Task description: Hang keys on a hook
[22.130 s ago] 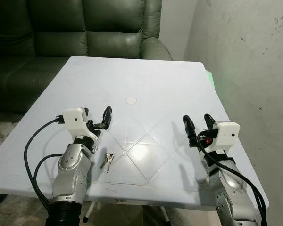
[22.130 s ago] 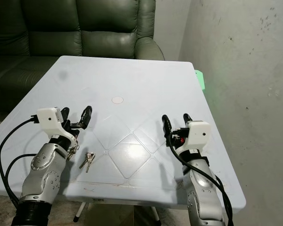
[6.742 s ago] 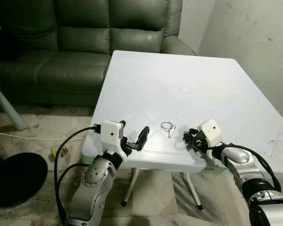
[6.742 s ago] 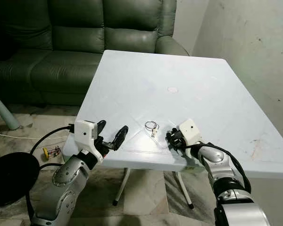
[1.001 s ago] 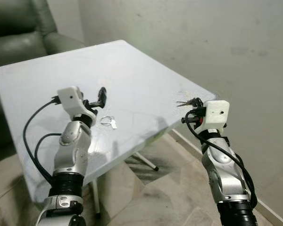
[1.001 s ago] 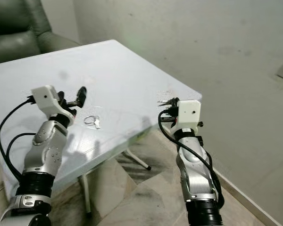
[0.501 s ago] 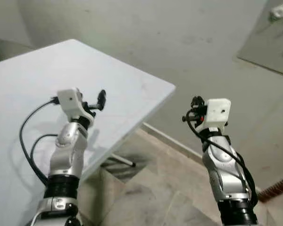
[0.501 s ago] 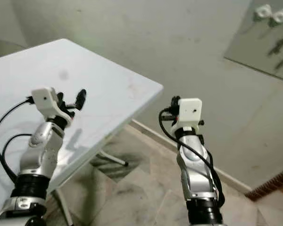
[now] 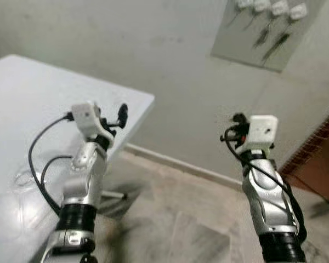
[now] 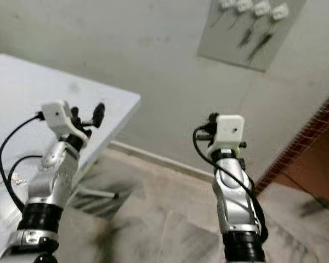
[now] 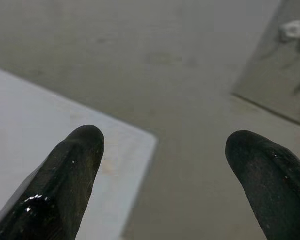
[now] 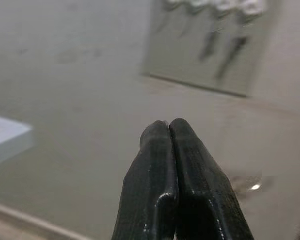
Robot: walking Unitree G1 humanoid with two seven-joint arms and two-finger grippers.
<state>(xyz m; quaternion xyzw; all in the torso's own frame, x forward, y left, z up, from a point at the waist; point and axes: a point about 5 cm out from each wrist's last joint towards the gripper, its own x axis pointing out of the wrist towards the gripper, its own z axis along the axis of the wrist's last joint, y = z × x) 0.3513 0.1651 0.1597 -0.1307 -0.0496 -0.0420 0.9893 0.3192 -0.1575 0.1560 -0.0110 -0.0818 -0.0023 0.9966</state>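
A: Checking the right gripper point(image 12: 169, 125). Holding anything?

B: Pressing both fingers point(image 12: 155, 190) flat together, tips touching. Not making out any keys between them; cannot tell where the keys are. Hovering raised in the air over the floor point(image 9: 181, 219), well away from the table point(image 9: 22, 98).

A: Pointing where?

B: Aiming at the wall point(image 9: 126, 49), just below a grey board point(image 12: 210, 45). Sitting high on the wall, up and to the right in the head views.

A: Seeing hooks on it?

B: Showing a row of small white hooks point(image 9: 278, 7) along the board's top edge. Carrying a couple of dark items point(image 9: 274, 46) hanging under them, too blurred to name.

A: Left gripper point(image 11: 164, 142)?

B: Spreading its fingers point(image 11: 70, 170) wide apart, gripping nothing. Hanging above the table's far corner, facing the wall as well.

A: Anything lying on the table?

B: Showing a faint ring-like mark point(image 9: 23, 178) near the left arm's elbow. Too smeared to call.

A: Rest of the scene?

B: Looking at bare grey wall, pale tiled floor, and a reddish-brown strip point(image 9: 318, 159) at the far right. Blurring across both head views.
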